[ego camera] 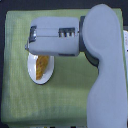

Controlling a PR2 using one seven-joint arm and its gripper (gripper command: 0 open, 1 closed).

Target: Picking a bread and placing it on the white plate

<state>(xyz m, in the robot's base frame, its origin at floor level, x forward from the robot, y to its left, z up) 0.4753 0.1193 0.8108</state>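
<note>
Exterior view: arm [75, 35] overhangs bread [43, 66], white plate [35, 75].

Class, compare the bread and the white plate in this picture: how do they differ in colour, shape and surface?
The bread is golden-brown, while the white plate is white. The bread is elongated, whereas the plate's visible rim curves round. The bread looks rough and matte; the plate looks smooth and glossy. The bread lies on top, and the plate sits underneath on the green cloth. Both are partly hidden beneath the robot's arm.
</note>
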